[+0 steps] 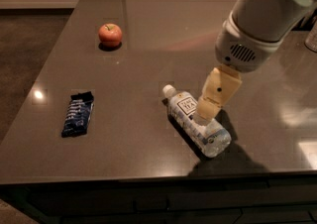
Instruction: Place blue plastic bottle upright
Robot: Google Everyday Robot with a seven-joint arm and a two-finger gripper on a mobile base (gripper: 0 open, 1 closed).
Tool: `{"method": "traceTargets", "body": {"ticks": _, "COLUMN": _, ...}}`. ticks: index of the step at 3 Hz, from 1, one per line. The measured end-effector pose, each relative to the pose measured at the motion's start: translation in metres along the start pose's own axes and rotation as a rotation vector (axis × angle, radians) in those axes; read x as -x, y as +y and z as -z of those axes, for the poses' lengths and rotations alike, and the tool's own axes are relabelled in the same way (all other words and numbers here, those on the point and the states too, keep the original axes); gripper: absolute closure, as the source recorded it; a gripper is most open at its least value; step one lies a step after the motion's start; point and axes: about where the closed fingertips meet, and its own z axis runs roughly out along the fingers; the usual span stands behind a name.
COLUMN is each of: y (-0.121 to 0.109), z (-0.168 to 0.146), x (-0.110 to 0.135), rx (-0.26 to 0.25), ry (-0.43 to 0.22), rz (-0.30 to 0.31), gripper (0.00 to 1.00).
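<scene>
Overhead, the arm's bulky white wrist slants down from the upper right, its tan gripper (204, 114) tipped toward the middle of the blue plastic bottle (184, 108); whether it grasps cannot be told. That bottle, clear and ribbed, lies on its side near the front edge of the table (148, 64), white cap pointing back-left. A round red apple (110, 34) and a flat dark-blue snack packet (78, 114) sit well apart on the glossy dark-brown top. A pale wall runs behind.
</scene>
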Motion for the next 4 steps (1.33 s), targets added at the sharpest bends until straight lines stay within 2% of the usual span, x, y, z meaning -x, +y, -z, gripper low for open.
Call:
{"method": "traceTargets", "body": {"ticks": 1, "y": 0.007, "z": -0.018, "x": 0.018, "rx": 0.019, "ry": -0.019, "rz": -0.101, "gripper": 0.0}}
{"method": "traceTargets", "body": {"ticks": 2, "y": 0.008, "z": -0.04, "x": 0.032, "rx": 0.011, "ry": -0.015, "rz": -0.194, "gripper": 0.0}}
{"method": "traceTargets", "body": {"ticks": 4, "y": -0.001, "z": -0.083, "x": 0.043, "rx": 0.01, "ry": 0.041, "rz": -0.304, "gripper": 0.0}}
